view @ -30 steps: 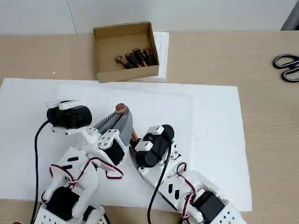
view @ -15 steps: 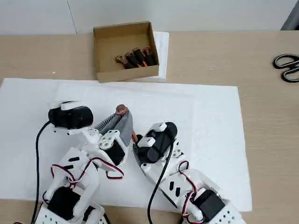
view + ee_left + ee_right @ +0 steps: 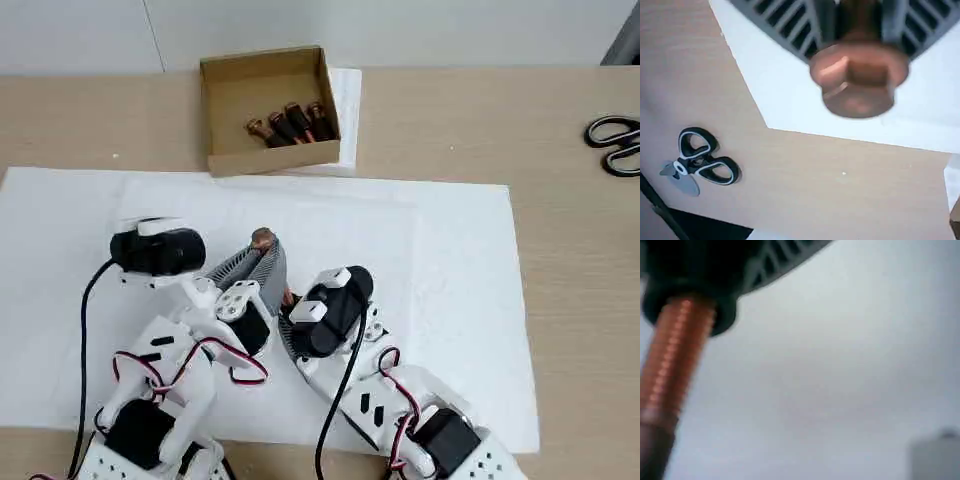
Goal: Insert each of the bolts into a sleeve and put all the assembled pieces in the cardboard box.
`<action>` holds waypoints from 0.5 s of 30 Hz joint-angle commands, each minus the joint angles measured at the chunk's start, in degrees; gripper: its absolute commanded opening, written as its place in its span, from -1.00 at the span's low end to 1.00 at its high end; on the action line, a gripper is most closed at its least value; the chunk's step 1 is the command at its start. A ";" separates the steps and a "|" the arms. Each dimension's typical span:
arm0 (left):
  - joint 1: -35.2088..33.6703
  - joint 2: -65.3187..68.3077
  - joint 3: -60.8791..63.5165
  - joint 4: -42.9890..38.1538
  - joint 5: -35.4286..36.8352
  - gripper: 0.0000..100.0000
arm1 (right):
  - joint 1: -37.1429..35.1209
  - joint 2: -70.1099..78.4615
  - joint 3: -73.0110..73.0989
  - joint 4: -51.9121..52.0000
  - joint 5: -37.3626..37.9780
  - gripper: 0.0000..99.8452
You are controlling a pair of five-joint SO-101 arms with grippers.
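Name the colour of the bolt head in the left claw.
Copper; the bolt shows best in the left wrist view.

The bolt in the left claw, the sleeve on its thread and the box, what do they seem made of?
The bolt: metal with a copper-coloured, slightly shiny finish; its flanged hex head and cut thread show. The sleeve: dark and matte, probably plastic or rubber, though too blurred to settle. The cardboard box: plain brown cardboard, matte, with folded walls.

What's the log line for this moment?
left tool: shut on bolt; right tool: shut on sleeve; bolt partly in sleeve; box: four assembled pieces
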 commanded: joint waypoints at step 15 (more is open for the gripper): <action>7.03 -0.44 -2.86 13.27 -2.29 -0.99 | 2.15 -0.84 -3.96 -1.54 -0.18 -0.99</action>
